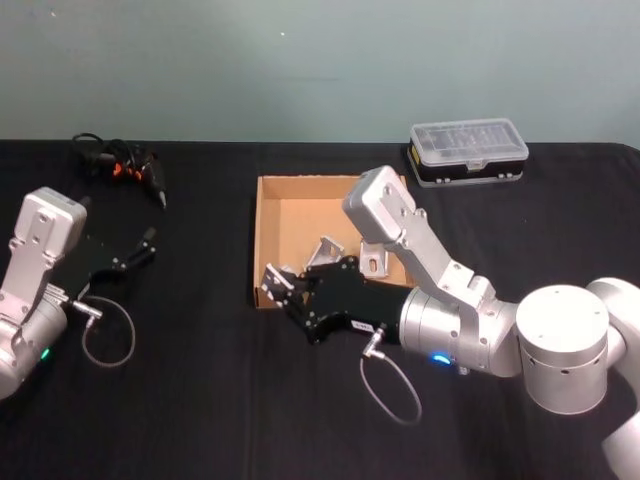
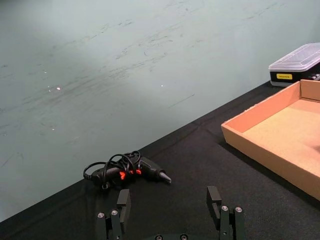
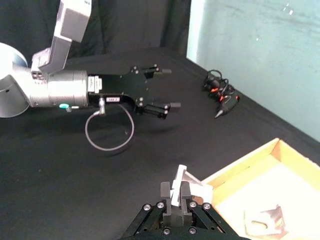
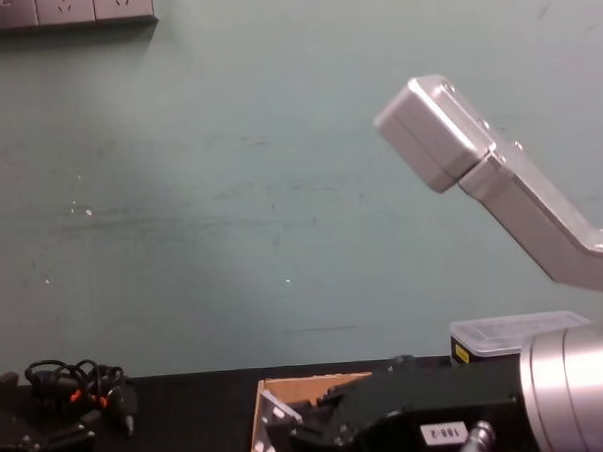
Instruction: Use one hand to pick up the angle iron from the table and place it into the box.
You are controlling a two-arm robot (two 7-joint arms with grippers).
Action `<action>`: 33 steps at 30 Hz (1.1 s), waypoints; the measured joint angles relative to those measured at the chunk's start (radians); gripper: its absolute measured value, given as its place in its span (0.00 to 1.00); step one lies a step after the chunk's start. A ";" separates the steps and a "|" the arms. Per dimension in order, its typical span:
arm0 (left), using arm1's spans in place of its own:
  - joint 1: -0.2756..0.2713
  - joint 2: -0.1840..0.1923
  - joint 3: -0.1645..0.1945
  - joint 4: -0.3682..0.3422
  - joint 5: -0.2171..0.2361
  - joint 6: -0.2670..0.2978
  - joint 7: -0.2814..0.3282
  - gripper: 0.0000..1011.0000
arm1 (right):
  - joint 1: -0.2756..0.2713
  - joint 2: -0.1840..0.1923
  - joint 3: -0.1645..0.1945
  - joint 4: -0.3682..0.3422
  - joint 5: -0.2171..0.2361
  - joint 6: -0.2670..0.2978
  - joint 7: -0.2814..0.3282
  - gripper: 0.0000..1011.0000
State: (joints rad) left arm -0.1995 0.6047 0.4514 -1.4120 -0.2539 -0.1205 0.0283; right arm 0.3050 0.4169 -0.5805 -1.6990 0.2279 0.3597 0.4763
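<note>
The right gripper (image 1: 283, 290) pinches an angle iron (image 3: 186, 182) over the box's (image 1: 262, 215) near-left corner, seemingly clear of the floor, so the next move is carrying it inward and letting go, while the left gripper (image 1: 140, 248) hovers spread at left.

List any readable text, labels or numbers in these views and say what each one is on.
Nothing can be read for certain.
Yellow label on the plastic case: too small to read.
White sticker on the left tool: blurred, unreadable.
White sticker on the right tool, which is shut on an angle iron: blurred digits, unreadable.
Cardboard box: no print seen.
</note>
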 joint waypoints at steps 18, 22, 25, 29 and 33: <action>0.000 0.000 0.000 0.000 0.000 0.000 0.000 0.99 | 0.037 -0.023 0.056 0.037 -0.008 -0.024 -0.050 0.12; 0.000 0.000 0.000 0.000 0.000 0.000 0.000 0.99 | 0.054 -0.037 0.073 0.082 -0.006 -0.030 -0.060 0.12; 0.000 0.000 0.000 0.000 0.000 0.000 0.000 0.99 | 0.073 -0.049 0.084 0.129 -0.006 -0.035 -0.066 0.12; 0.000 0.000 0.000 0.000 0.000 0.000 0.000 0.99 | 0.102 -0.066 0.095 0.195 -0.006 -0.042 -0.071 0.12; 0.000 0.000 0.000 0.000 0.000 0.000 0.000 0.99 | 0.136 -0.086 0.099 0.265 -0.008 -0.053 -0.071 0.12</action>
State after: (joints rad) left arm -0.1996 0.6047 0.4514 -1.4120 -0.2539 -0.1205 0.0283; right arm 0.4413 0.3313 -0.4819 -1.4336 0.2195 0.3063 0.4053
